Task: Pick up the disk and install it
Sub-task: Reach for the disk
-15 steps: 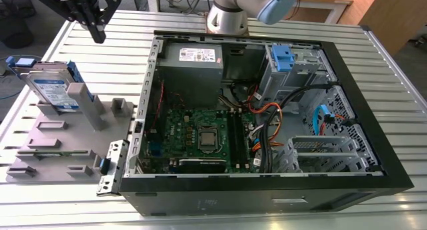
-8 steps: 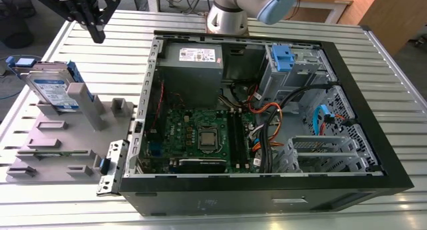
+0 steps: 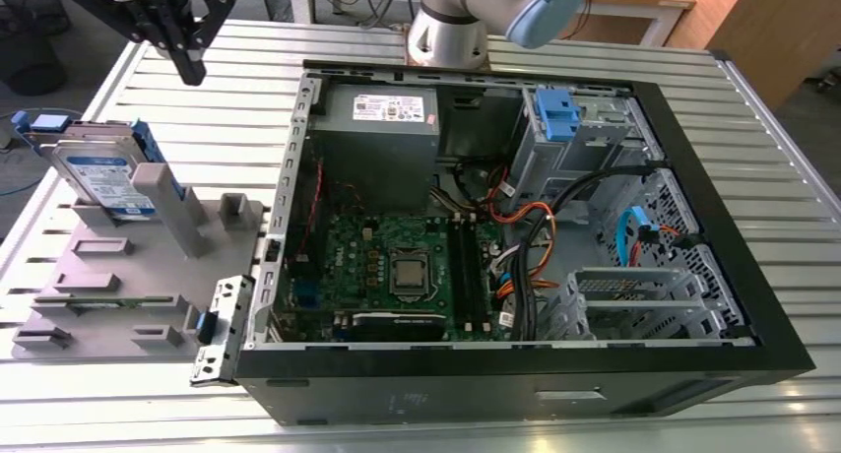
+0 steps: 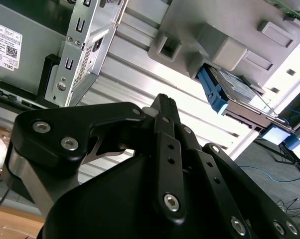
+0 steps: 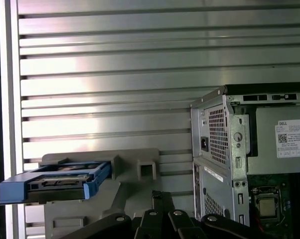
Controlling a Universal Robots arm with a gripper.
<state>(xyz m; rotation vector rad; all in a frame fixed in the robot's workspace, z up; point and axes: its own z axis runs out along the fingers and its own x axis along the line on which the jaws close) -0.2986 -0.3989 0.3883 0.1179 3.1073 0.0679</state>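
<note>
Disk [image 3: 112,182] upright in grey holder [image 3: 118,276], by table [image 3: 736,128] edge at exterior view's left, apart from case [image 3: 526,394]. Gripper [image 3: 192,71] hovering near, narrow, empty. Best widened first, centred over top edge, pinching flat faces squarely.

Slatted metal table [image 3: 250,59] carries two items. Open computer case [image 3: 499,389] lies flat on it. Grey fixture plate [image 3: 125,276] sits just beside the case.

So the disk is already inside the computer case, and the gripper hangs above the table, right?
Not quite. In the exterior view the disk stands in the grey holder outside the computer case; the gripper does hang above the table.
</note>
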